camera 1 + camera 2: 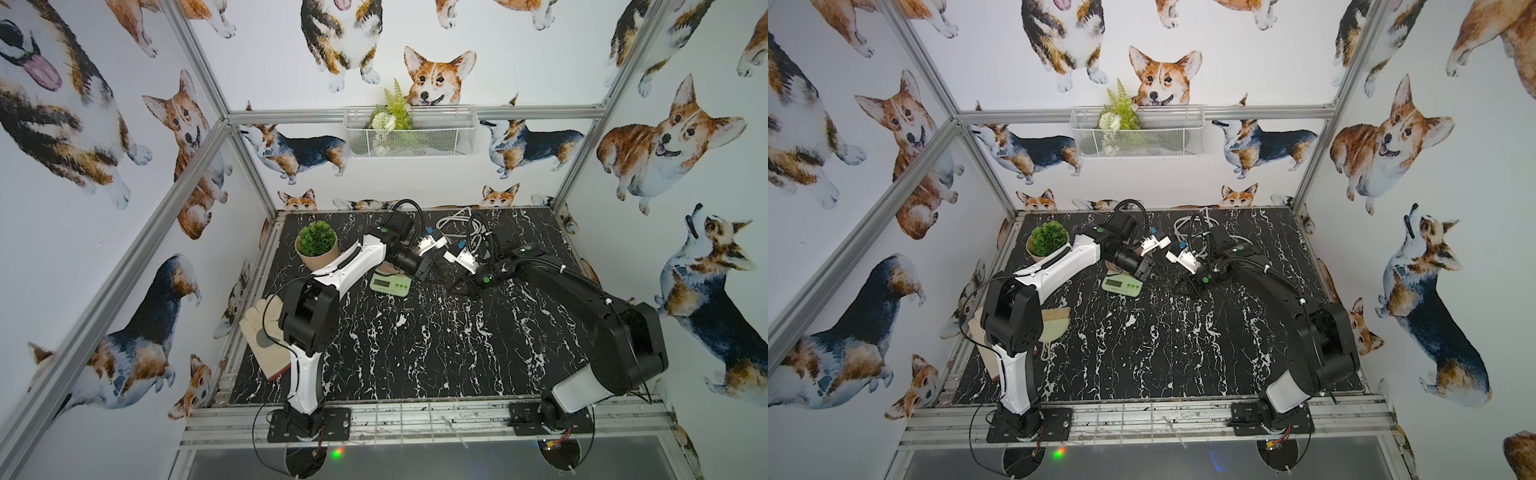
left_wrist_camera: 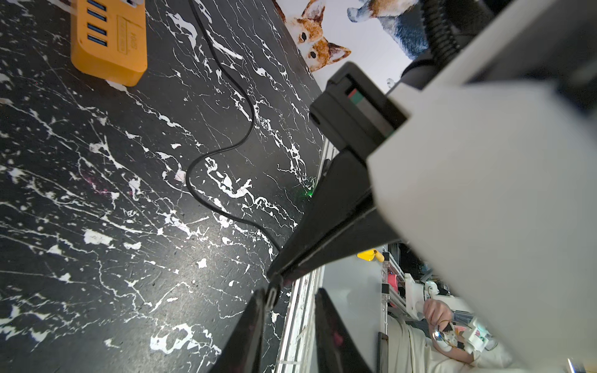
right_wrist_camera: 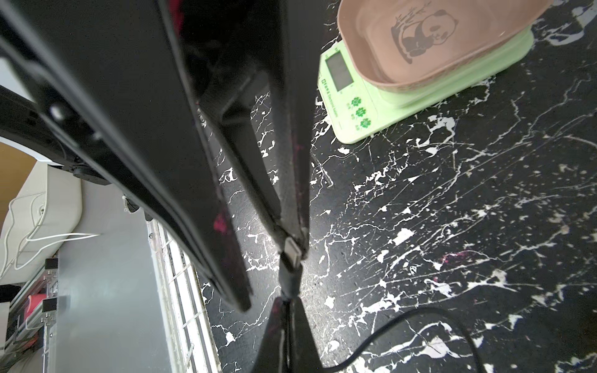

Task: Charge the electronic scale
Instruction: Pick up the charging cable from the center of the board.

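Observation:
The electronic scale (image 1: 390, 284) (image 1: 1121, 286) sits mid-table, partly under my left wrist. The right wrist view shows its pale-green body (image 3: 355, 106) with the panda tray (image 3: 420, 42) on top. My right gripper (image 3: 288, 302) (image 1: 459, 286) is shut on the black cable (image 3: 387, 329), just behind its small metal-tipped plug (image 3: 292, 253). My left gripper (image 2: 290, 294) (image 1: 432, 272) faces it just right of the scale. Its jaws stand apart around the plug (image 2: 274, 295), which rests against one finger (image 2: 252, 323).
The cable (image 2: 219, 151) trails back toward the orange power strip (image 2: 109, 38). A potted plant (image 1: 316, 245) stands back left. A glove (image 1: 262, 332) and a brush (image 1: 1054, 328) lie at the left edge. White cords (image 1: 457, 220) are coiled at the back, and a wire basket (image 1: 409, 131) hangs on the wall.

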Robot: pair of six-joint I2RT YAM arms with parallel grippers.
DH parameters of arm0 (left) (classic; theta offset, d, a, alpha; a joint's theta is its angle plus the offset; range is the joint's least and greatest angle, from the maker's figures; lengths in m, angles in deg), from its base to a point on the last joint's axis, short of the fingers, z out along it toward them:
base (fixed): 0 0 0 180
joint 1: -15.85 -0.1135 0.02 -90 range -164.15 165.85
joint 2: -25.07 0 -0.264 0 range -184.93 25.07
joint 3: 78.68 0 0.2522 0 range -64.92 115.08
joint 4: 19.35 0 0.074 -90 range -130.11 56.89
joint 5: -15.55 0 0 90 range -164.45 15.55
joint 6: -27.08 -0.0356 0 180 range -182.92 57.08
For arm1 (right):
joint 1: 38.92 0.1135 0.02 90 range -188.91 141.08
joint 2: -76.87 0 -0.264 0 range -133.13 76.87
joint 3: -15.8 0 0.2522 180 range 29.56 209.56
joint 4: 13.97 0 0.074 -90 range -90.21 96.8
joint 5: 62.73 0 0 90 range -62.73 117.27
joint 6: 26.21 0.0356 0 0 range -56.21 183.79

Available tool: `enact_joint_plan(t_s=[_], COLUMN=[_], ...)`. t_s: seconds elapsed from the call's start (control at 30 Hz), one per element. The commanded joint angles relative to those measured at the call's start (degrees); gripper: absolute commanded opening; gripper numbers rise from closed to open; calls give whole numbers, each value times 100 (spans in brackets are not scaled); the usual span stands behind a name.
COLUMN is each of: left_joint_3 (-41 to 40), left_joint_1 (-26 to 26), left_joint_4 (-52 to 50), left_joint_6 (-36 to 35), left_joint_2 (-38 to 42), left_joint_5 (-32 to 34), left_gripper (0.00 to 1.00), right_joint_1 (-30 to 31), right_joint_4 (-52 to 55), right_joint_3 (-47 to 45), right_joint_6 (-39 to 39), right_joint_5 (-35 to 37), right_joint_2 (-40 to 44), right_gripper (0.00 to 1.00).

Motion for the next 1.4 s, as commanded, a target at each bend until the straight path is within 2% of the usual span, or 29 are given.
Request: enact_joint_plan(t_s=[0.0,0.17,0.27,0.43,0.57,0.73,0.87,1.03,1.07,1.2,1.27,1.37], left_joint_3=[78,92,67,92,94,109,64,48,33,-189,-435,-913], left_joint_1=[-3,3,3,28,69,81,77,82,80,73,56,20], left_joint_4=[-118,-109,-93,-7,62,41,45,189,242,813,1385,2617], left_joint_6=[-164,-156,-165,-140,-130,-155,-189,-65,-24,437,886,1871], left_joint_2=[-9,-26,-17,-70,-70,-74,-26,40,65,288,489,774], left_joint_5=[-130,-21,170,216,135,94,127,102,95,126,165,308], left_gripper=[25,22,32,37,36,25,11,8,7,6,6,5], right_joint_1=[1,4,7,2,8,2,10,-21,-48,-301,-543,-804], right_joint_4=[161,193,205,230,239,249,267,251,239,-12,-367,-1108], right_joint_3=[47,47,45,50,49,50,79,82,79,-17,-163,-488], right_joint_6=[-182,-208,-215,-226,-234,-235,-242,-159,-135,121,424,918], right_joint_5=[-114,-132,-162,-222,-207,-179,-145,-59,-103,-402,-749,-1104], right_joint_2=[9,18,24,19,35,22,24,35,43,126,248,571], right_gripper=[0,0,0,0,0,0,0,0,1,18,28,37])
